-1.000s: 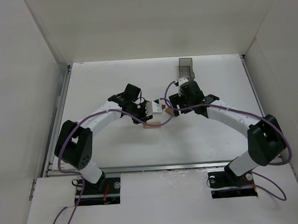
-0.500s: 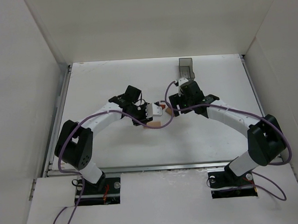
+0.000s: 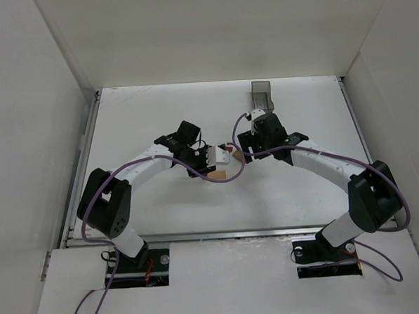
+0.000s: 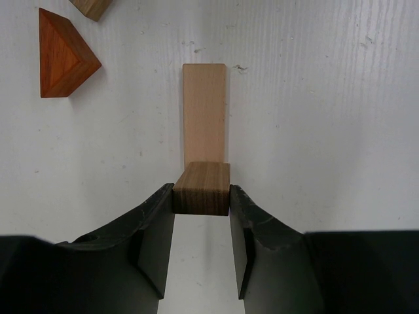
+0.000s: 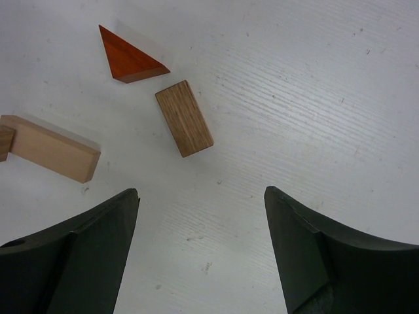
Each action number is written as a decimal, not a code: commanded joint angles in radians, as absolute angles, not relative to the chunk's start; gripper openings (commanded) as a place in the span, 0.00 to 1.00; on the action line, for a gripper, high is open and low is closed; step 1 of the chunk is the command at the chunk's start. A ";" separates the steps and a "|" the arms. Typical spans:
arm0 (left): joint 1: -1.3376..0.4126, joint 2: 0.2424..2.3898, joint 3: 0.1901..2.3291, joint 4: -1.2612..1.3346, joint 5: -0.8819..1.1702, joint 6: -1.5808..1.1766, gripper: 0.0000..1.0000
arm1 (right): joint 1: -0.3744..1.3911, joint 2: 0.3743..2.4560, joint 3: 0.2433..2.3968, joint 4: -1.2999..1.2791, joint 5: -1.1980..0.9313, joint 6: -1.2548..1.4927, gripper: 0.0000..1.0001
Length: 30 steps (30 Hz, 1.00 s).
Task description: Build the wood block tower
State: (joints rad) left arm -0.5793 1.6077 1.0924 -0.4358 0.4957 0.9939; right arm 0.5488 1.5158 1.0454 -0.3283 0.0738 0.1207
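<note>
Gripping: left end effector (image 4: pixel 201 196) clamps small brown block (image 4: pixel 201 188), touching pale long block (image 4: pixel 204 111)
Right end effector (image 5: pixel 201 196): released, over bench (image 5: pixel 308 98)

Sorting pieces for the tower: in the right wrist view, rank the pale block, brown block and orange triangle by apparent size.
Largest: pale block.
Then: brown block.
Smallest: orange triangle, only slightly smaller than the brown one.

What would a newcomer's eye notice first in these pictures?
The left gripper pinches a small brown block at the near end of a pale long block. Nearby lie an orange triangular piece and a second brown block, before the open right gripper.
</note>
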 commanded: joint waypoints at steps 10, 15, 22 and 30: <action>-0.614 1.620 1.117 -0.413 0.506 0.986 0.11 | 0.546 1.497 1.055 -0.273 0.061 0.135 0.83; -0.623 1.629 1.117 -0.404 0.506 0.977 0.11 | 0.546 1.497 1.055 -0.273 0.061 0.135 0.83; -0.623 1.629 1.117 -0.374 0.477 0.948 0.11 | 0.546 1.497 1.055 -0.273 0.061 0.135 0.83; -0.623 1.629 1.108 -0.374 0.468 0.939 0.11 | 0.546 1.506 1.055 -0.273 0.061 0.135 0.83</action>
State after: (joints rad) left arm -0.6086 1.6279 1.0927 -0.3813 0.4721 0.9478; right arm 0.5434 1.5158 1.0454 -0.3283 0.0742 0.1291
